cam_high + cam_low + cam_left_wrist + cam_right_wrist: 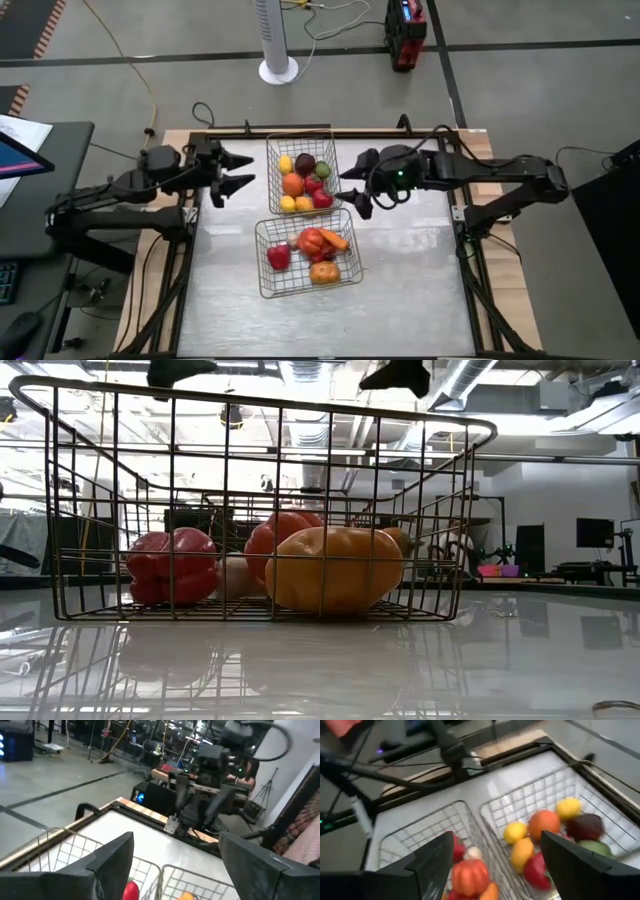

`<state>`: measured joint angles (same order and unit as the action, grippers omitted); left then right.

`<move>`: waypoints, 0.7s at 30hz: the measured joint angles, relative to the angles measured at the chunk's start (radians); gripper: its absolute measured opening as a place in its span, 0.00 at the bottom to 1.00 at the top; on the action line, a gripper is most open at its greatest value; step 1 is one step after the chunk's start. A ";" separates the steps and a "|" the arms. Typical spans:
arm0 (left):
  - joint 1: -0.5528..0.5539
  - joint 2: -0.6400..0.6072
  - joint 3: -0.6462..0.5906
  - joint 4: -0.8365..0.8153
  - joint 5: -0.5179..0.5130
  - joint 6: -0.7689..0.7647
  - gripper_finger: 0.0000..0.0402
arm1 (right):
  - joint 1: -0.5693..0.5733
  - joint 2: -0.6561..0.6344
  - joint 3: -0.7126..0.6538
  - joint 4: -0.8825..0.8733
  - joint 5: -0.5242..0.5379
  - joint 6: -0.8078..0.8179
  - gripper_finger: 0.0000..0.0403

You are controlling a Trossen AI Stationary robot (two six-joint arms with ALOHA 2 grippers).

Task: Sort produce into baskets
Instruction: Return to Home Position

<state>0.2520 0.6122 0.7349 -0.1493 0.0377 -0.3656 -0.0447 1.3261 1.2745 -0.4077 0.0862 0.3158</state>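
Observation:
Two silver wire baskets stand mid-table. The far basket holds yellow, orange, dark purple, green and red rounds. The near basket holds a red pepper, a red-orange tomato, a carrot and an orange-yellow piece. My left gripper is open and empty, left of the far basket. My right gripper is open and empty, just right of the baskets, above the table.
A dark frame rail runs along the table's far edge. Bare tabletop lies right of the near basket and toward the near edge. A white fan stand and a red device are on the floor beyond the table.

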 joint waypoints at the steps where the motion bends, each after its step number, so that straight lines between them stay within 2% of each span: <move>1: -0.001 -0.018 -0.010 -0.004 -0.003 -0.004 0.69 | -0.006 -0.013 -0.015 -0.006 0.018 0.013 0.78; 5: 0.000 -0.089 -0.026 -0.023 -0.056 0.005 0.66 | -0.046 -0.098 -0.076 0.069 0.094 0.109 0.75; 8: 0.000 -0.146 -0.053 -0.050 -0.088 0.004 0.63 | -0.072 -0.177 -0.122 0.186 0.099 0.126 0.73; 12: 0.001 -0.218 -0.105 -0.044 -0.118 -0.021 0.60 | -0.116 -0.258 -0.176 0.201 0.099 0.160 0.72; 15: 0.000 -0.263 -0.141 -0.029 -0.101 -0.058 0.58 | -0.142 -0.316 -0.239 0.249 0.100 0.195 0.72; 21: 0.000 -0.311 -0.164 -0.042 -0.118 -0.114 0.51 | -0.168 -0.409 -0.415 0.357 0.099 0.274 0.72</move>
<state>0.2523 0.3008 0.5709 -0.1913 -0.0803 -0.4797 -0.2123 0.9173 0.8592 -0.0507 0.1856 0.5895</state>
